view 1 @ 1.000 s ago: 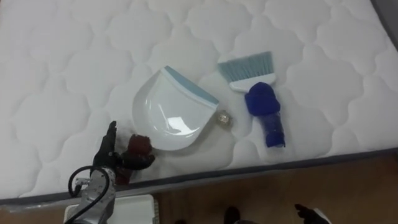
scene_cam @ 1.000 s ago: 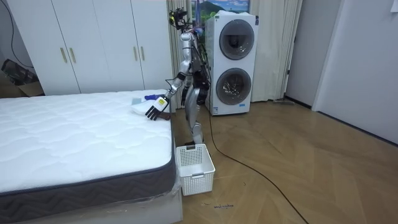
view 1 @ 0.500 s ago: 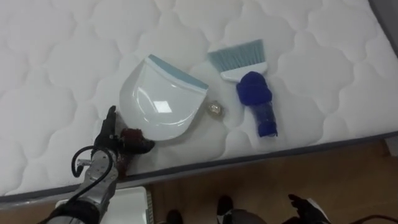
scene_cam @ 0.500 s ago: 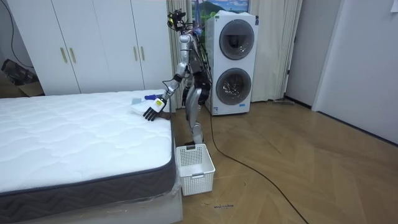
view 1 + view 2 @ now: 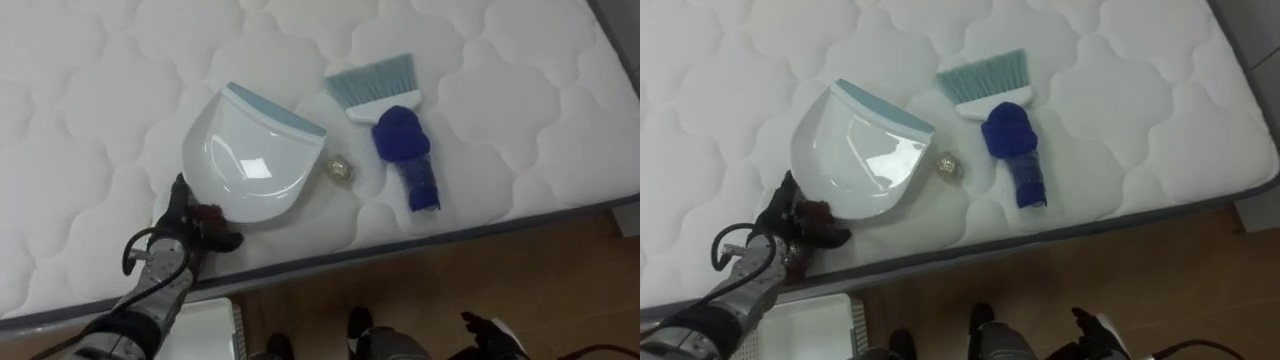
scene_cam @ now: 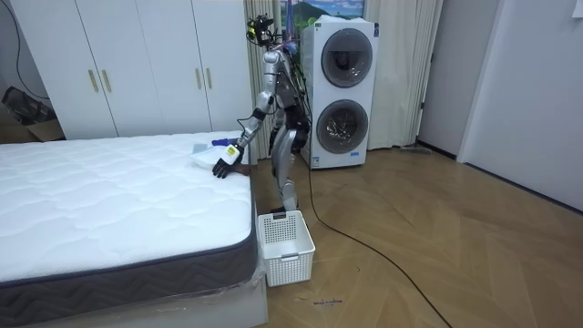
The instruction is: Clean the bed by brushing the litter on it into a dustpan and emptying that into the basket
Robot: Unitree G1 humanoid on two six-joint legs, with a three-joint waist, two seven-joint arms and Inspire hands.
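A white dustpan (image 5: 250, 165) with a pale blue lip lies on the white quilted mattress (image 5: 90, 90), its dark red handle (image 5: 209, 216) pointing at the bed's near edge. My left hand (image 5: 180, 226) is at that handle, fingers fairly straight on its left and thumb across it. The pan rests flat. To its right lies a small crumpled ball (image 5: 339, 169). Further right is a brush (image 5: 400, 140) with pale blue bristles and a blue handle. My right hand (image 5: 487, 336) hangs low over the floor. In the room view I stand at the bed's far corner, left hand (image 6: 223, 167) on the mattress.
A white plastic basket (image 6: 285, 244) stands on the wooden floor by the bed's side, and its rim (image 5: 210, 322) lies just below my left arm. The mattress edge (image 5: 450, 232) runs across the lower part of the eye views. A stacked washer and dryer (image 6: 339, 91) stand behind me.
The eye views have shifted, so the bed things sit higher and further left. My left hand has crept closer onto the dustpan's handle. Dustpan, ball and brush keep their places.
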